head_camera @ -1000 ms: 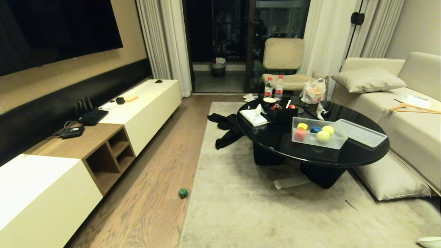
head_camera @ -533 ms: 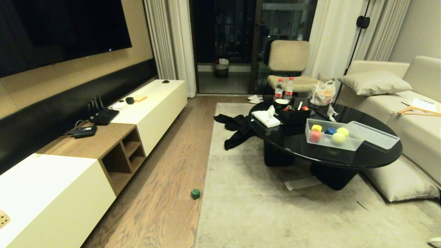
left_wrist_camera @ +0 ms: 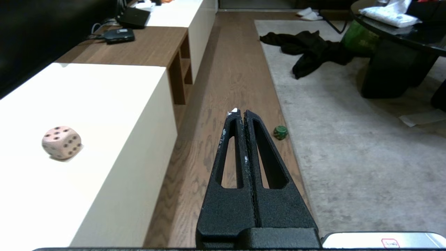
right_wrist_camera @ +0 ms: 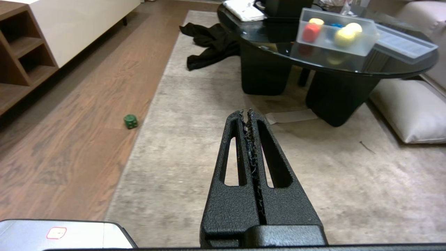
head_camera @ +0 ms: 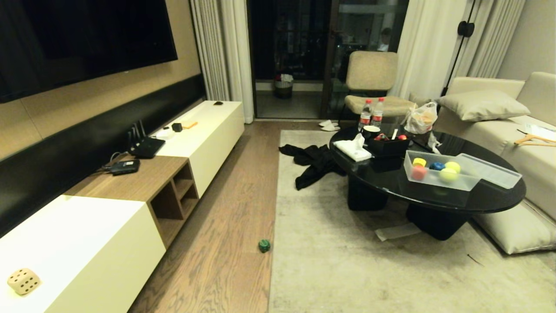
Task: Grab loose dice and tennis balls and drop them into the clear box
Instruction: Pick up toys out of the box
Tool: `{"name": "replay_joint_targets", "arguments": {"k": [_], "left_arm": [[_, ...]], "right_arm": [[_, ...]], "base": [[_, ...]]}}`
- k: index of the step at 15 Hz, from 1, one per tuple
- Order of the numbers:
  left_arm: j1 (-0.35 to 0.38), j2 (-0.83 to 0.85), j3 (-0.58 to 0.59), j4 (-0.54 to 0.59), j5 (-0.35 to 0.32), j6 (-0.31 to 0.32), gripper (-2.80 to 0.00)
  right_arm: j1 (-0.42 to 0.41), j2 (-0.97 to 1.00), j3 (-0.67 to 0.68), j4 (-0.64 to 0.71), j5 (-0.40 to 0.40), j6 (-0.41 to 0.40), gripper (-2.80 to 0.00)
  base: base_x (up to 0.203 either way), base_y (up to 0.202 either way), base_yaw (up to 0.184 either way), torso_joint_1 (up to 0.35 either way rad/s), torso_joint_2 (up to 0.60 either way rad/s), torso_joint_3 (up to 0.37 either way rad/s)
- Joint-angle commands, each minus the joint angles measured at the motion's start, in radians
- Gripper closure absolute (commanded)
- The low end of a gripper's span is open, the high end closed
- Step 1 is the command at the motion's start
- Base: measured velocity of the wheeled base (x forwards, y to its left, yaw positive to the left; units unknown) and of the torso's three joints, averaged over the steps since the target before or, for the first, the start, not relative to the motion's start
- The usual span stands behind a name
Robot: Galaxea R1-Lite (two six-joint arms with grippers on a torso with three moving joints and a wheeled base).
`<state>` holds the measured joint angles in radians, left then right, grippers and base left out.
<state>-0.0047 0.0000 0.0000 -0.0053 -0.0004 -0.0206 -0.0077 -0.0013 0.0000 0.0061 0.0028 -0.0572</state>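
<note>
A green die with dark pips lies on brown wood-grain floor beside a pale grey-beige rug. A tan die with dark pips sits on a cream-white cabinet that adjoins a walnut-brown shelf unit. On the glossy black table, the translucent whitish clear box holds a yellow die, a red die, a blue die and two yellow-green tennis balls. The ribbed lid matches the box. Black cloth lies on the rug. Both textured grippers are black: the left gripper and the right gripper.
</note>
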Motion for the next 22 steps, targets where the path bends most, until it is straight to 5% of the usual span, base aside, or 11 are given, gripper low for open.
{"name": "replay_joint_targets", "arguments": {"k": [1, 9, 22], "left_arm": [[0.0, 0.0, 0.002, -0.001, 0.0, -0.001, 0.0], [0.0, 0.0, 0.002, -0.001, 0.0, -0.001, 0.0], [0.0, 0.0, 0.002, -0.001, 0.0, -0.001, 0.0]], "right_arm": [[0.0, 0.001, 0.002, 0.0, 0.0, -0.001, 0.0], [0.0, 0.001, 0.002, 0.0, 0.002, -0.001, 0.0], [0.001, 0.001, 0.0, 0.0, 0.003, 0.002, 0.0]], "base": [[0.0, 0.178, 0.0, 0.005, 0.0, 0.0], [0.0, 0.201, -0.008, 0.004, 0.0, 0.002], [0.0, 0.003, 0.002, 0.0, 0.0, 0.0]]}}
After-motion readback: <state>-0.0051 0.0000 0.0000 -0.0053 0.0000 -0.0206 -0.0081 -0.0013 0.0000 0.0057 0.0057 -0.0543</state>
